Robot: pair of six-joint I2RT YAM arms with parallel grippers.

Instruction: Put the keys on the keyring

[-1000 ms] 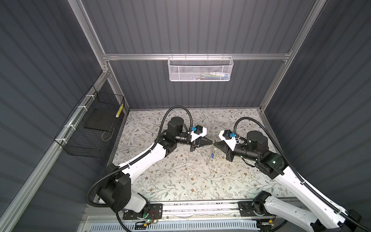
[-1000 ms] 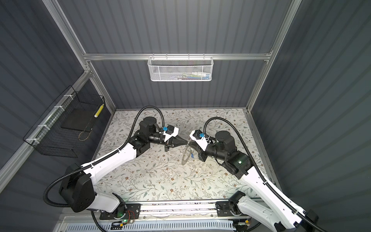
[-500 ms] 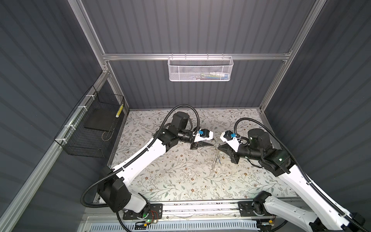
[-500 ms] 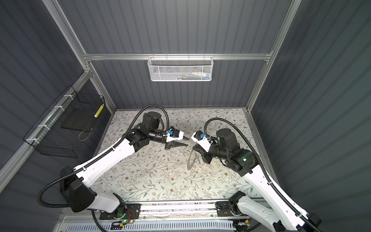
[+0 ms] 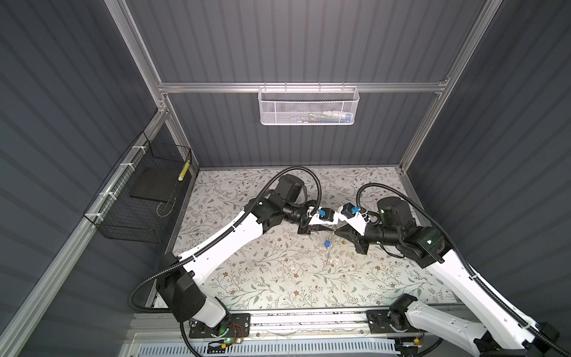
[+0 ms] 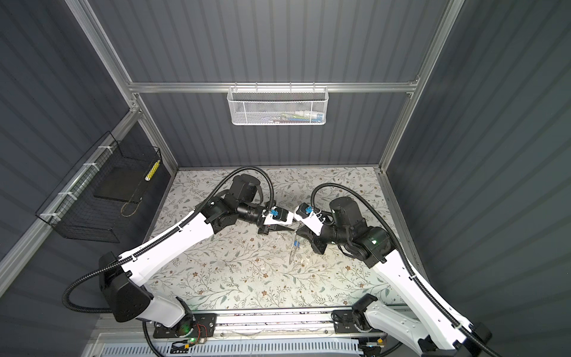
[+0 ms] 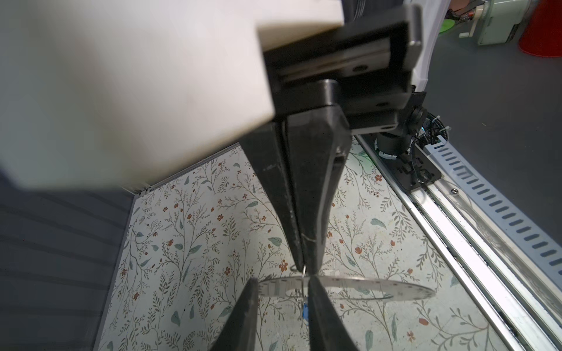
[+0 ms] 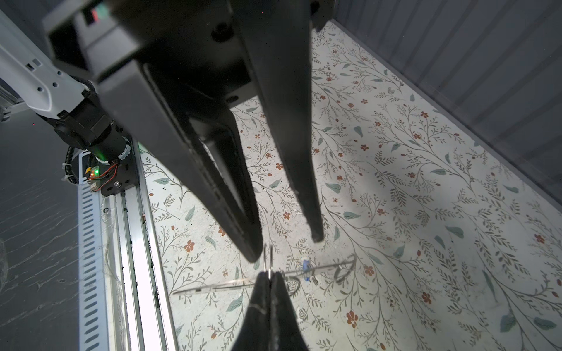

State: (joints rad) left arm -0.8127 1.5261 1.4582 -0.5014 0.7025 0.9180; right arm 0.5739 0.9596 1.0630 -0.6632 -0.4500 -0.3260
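Observation:
The keyring (image 7: 365,288) is a large, thin grey ring seen edge-on, hanging above the floral mat (image 5: 262,272). My right gripper (image 8: 269,273) is shut on its rim, where a small wire loop (image 8: 267,256) sticks out of the tips. My left gripper (image 7: 282,281) faces it tip to tip and stands open, with the ring's band crossing the gap between its fingers (image 7: 319,304). A blue-headed key (image 7: 305,311) hangs under the ring close to both grippers; in both top views it is a blue speck (image 5: 326,244) (image 6: 297,244). Another small loop (image 8: 343,271) dangles at the ring's far end.
A white mesh basket (image 5: 309,108) hangs on the back wall. On the left wall there is a black wire basket (image 5: 145,197). The arms' metal rail (image 5: 309,321) runs along the front edge, and grey walls close in the mat.
Both grippers have drifted a little toward the front right, staying tip to tip. The left wrist has turned and its jaws have opened wider. The right gripper stays shut on the keyring.

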